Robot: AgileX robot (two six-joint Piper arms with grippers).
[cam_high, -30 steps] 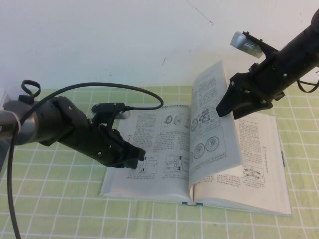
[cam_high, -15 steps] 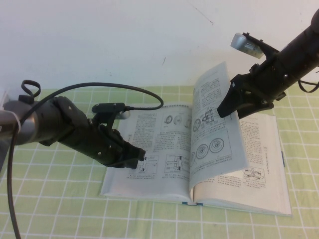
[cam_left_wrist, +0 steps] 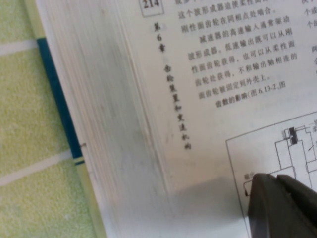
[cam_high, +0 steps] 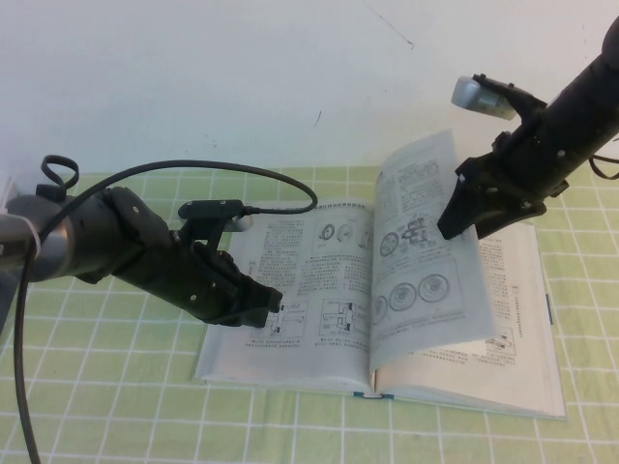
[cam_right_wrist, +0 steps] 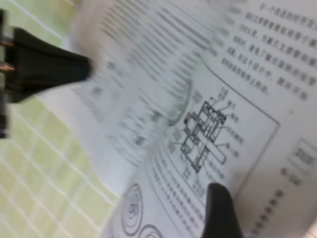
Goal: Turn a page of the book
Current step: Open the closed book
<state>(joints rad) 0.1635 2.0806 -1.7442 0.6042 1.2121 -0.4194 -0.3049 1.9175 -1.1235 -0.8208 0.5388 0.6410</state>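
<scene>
— Paper, thin and white, was seen half lifted: the page (cam_high: 423, 261) was caught leaning over the right half of the book (cam_high: 290, 290), its bound edge rooted in the gutter and its free edge raised toward the far side. Where was the right gripper (cam_high: 458, 215) placed?

— Against the raised leaf's outer upper part, on the side away from the gutter. Its fingers were spread wide; in the right wrist view one dark fingertip (cam_right_wrist: 218, 210) was seen over the printed diagrams, and nothing was shown clamped between the two.

— And the direction that mattered?

— From that pincer the page lay toward the robot's left, its long axis running along the spine, from near edge to far. A push leftward, across that axis, was judged to be what the turn called for.

— The other arm?

— The left gripper (cam_high: 263, 307) was pressed closed on the left-hand page, well apart from the leaf; the right was clearly nearer.
</scene>
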